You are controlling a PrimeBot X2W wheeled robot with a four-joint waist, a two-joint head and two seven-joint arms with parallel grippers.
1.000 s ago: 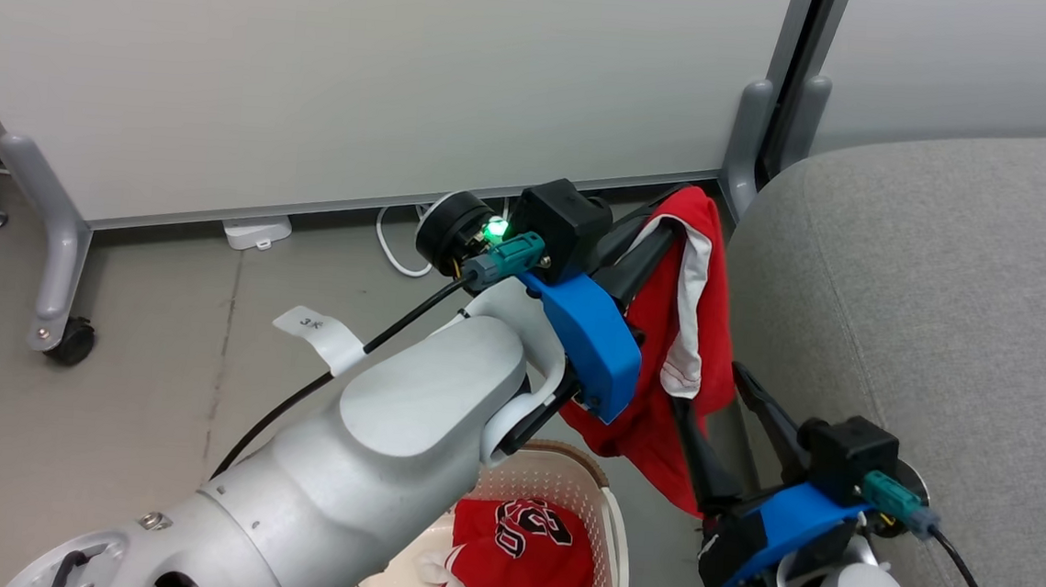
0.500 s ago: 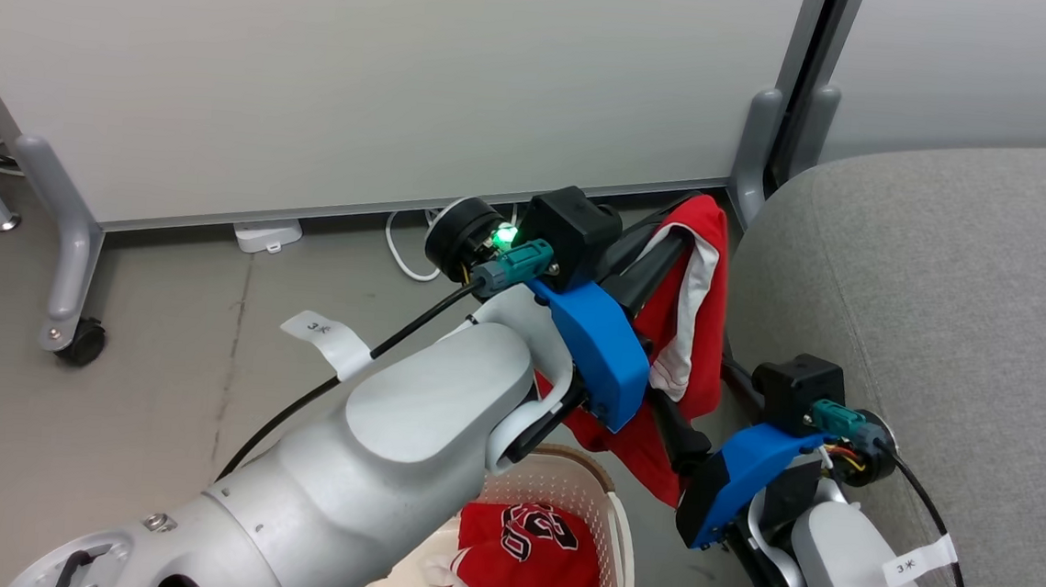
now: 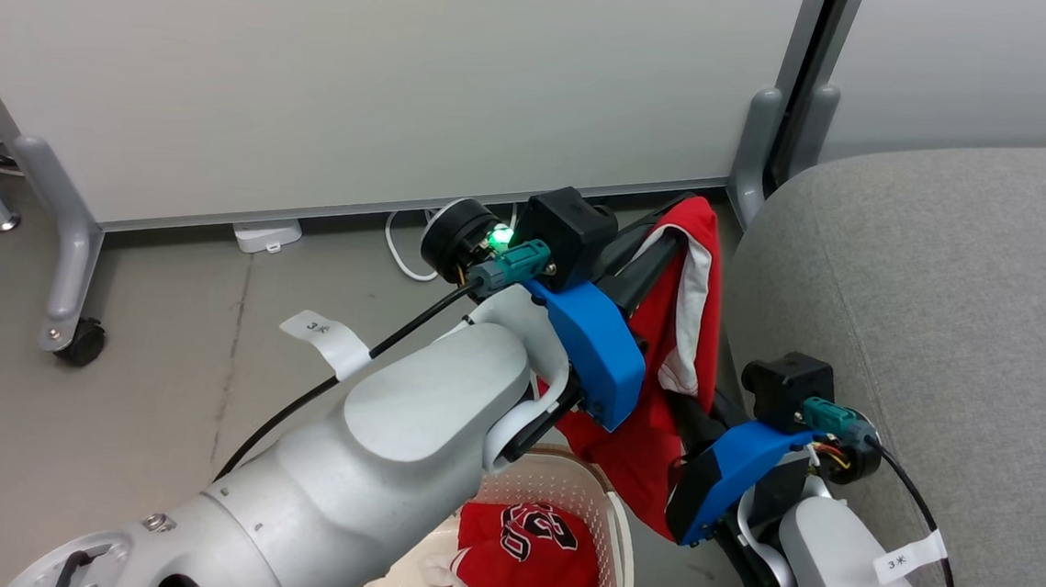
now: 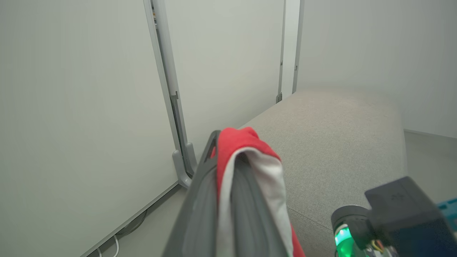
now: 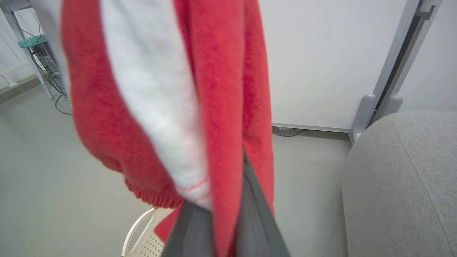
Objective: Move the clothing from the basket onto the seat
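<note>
**Right pincer (image 3: 688, 408) swung in, clamped the garment (image 3: 685, 286)**

Left pincer (image 4: 228, 164) was clamped on its top, beside the seat (image 3: 946, 295). It should open next, to let go and re-grip, while the right holds the cloth. Another jersey (image 3: 528, 552), seemingly "23", lay in the basket (image 3: 607, 511). Arm tags (image 3: 905, 561) read "3" plus an unclear mark.

Looks like a lab or office test area to me, not anyone's home: white partition panels (image 3: 364, 71) on grey wheeled feet (image 3: 69, 271), loose cables (image 3: 394, 250) along a bare grey floor (image 3: 107, 449), plus one grey sofa (image 3: 946, 295) and a laundry basket (image 3: 565, 488) plonked beside it.
</note>
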